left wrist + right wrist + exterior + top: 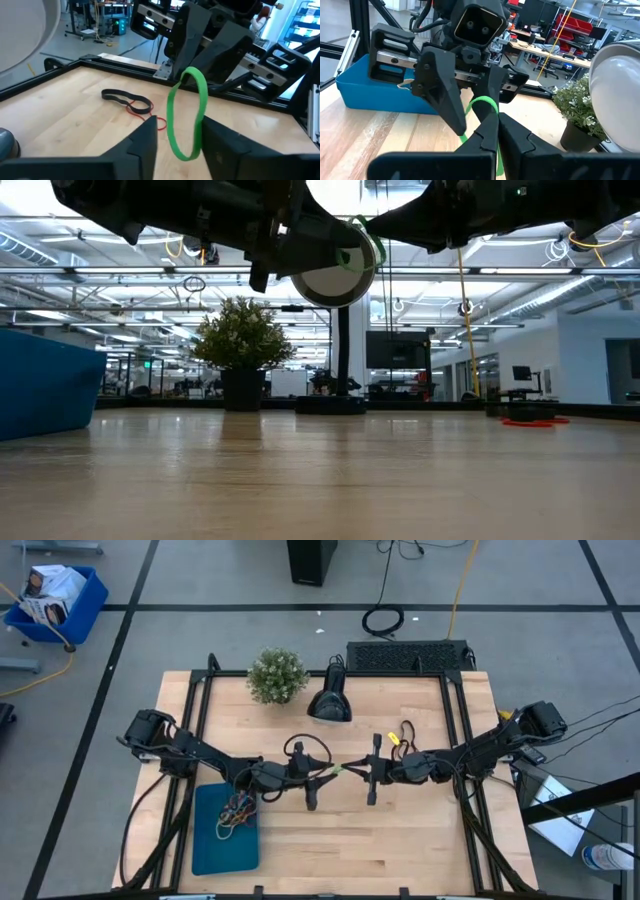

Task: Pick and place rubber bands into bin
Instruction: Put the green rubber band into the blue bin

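A green rubber band (187, 115) hangs in mid-air over the table's middle, between my two grippers (336, 771). My right gripper (494, 125) comes in from the table's right and is shut on it. My left gripper (177, 131) faces it from the left, open, with one finger on each side of the band's lower part. The teal bin (210, 845) lies at the near left with several rubber bands (238, 810) in it. A black band (122, 96) and a red band (142, 110) lie flat on the wood behind. My right gripper pinches the green band's far end (186, 76) between its two fingers, which lie about level and come from the table's right. The band hangs from them as an open loop, clear of the table. My left gripper: one strand runs close along a finger (212, 137); whether they touch I cannot tell.
A small potted plant (277, 675) and a black stand (328, 700) sit at the table's far side, with a black grid-like block (408, 657) behind them. More loose bands (402, 733) lie right of centre. Bare wood stretches along the near edge (400, 850).
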You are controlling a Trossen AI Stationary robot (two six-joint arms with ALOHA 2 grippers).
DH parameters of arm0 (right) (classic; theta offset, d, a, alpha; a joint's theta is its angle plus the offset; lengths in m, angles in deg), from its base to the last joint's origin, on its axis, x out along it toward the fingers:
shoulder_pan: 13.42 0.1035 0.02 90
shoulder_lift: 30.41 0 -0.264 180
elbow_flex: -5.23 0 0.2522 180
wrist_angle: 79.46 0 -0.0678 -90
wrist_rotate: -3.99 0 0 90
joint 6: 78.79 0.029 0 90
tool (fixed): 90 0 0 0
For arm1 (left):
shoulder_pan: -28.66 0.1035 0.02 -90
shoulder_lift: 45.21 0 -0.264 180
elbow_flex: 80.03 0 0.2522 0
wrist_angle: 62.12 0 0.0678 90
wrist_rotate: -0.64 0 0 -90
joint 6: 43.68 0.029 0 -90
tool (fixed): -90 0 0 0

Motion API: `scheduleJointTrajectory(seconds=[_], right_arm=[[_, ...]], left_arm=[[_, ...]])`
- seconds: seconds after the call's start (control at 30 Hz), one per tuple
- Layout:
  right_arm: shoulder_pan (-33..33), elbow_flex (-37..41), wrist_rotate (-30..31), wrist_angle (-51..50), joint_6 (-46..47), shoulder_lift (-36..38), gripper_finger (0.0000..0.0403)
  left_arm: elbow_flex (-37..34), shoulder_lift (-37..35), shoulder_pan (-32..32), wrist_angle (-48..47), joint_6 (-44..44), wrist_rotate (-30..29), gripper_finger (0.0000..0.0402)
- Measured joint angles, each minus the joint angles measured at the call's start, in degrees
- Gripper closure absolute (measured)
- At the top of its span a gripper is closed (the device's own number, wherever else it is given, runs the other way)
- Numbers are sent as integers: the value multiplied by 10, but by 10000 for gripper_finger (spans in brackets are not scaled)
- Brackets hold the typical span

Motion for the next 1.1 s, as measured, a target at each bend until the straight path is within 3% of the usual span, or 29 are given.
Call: scheduleJointTrajectory(seconds=[0.33, 0.8, 1.1], right_arm=[[0, 0, 0, -4, 0, 0, 403], [0, 0, -1, -4, 43, 0, 386], [0, 0, 0, -7, 20, 0, 310]], left_arm=[[0, 0, 0, -1, 1, 39, 391], [0, 0, 0, -1, 1, 53, 391], [0, 0, 0, -1, 2, 67, 392]])
